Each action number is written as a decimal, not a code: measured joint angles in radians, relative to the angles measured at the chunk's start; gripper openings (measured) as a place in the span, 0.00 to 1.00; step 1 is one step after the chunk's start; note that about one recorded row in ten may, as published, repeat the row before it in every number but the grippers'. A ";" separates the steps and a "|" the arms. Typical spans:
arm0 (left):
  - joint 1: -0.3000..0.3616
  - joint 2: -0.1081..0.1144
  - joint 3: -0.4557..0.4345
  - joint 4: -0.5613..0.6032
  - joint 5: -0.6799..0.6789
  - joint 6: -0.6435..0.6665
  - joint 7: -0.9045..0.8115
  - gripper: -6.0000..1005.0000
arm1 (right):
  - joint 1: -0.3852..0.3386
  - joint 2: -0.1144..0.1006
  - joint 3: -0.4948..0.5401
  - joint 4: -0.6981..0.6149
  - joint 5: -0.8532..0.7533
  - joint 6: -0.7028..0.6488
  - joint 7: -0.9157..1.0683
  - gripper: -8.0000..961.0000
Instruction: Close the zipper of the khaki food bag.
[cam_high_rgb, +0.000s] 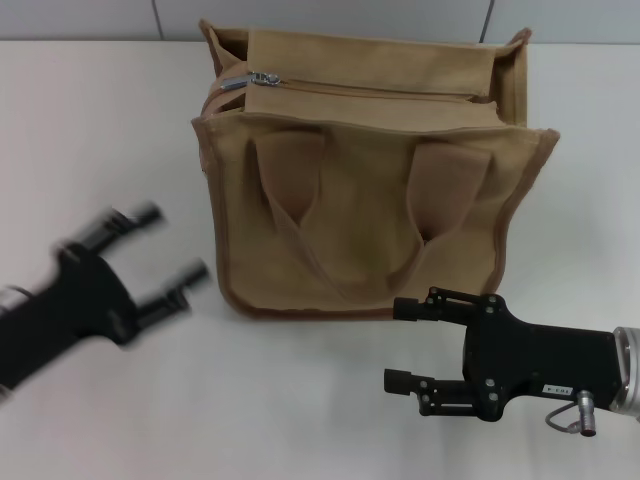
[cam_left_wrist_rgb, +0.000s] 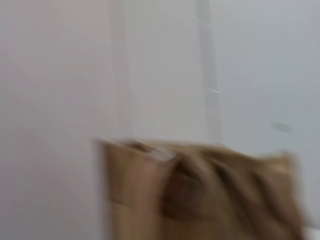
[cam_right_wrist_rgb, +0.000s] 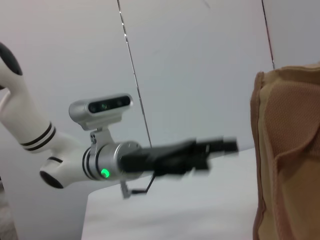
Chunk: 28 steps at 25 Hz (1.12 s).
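Observation:
The khaki food bag (cam_high_rgb: 370, 190) stands upright at the middle back of the white table, its two wide handles hanging down its front. The zipper (cam_high_rgb: 380, 90) runs across the top panel, with the silver slider and pull tab (cam_high_rgb: 262, 77) at the bag's left end. My left gripper (cam_high_rgb: 170, 250) is open and empty, low at the front left, a short way from the bag's lower left corner. My right gripper (cam_high_rgb: 400, 345) is open and empty, just in front of the bag's lower right edge. The bag also shows in the left wrist view (cam_left_wrist_rgb: 200, 190) and the right wrist view (cam_right_wrist_rgb: 290, 155).
The white table (cam_high_rgb: 100, 130) spreads to both sides of the bag and in front of it. A tiled wall (cam_high_rgb: 330, 15) stands behind. The left arm with its wrist camera (cam_right_wrist_rgb: 102, 107) shows in the right wrist view.

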<state>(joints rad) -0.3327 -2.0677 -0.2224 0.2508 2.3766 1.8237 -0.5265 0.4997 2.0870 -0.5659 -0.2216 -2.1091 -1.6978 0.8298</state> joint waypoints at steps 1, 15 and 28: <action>0.000 0.000 0.000 0.000 0.000 0.000 0.000 0.83 | 0.000 0.000 0.000 0.000 0.000 0.000 0.000 0.81; -0.140 -0.005 0.000 -0.139 -0.155 -0.347 0.014 0.83 | -0.002 0.001 0.003 0.056 0.003 0.001 -0.004 0.81; -0.195 -0.003 -0.108 -0.201 -0.190 -0.338 0.016 0.83 | -0.021 0.001 0.031 0.081 0.032 0.002 -0.006 0.81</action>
<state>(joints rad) -0.5277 -2.0709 -0.3309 0.0495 2.1871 1.4853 -0.5108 0.4790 2.0877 -0.5353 -0.1410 -2.0773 -1.6958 0.8238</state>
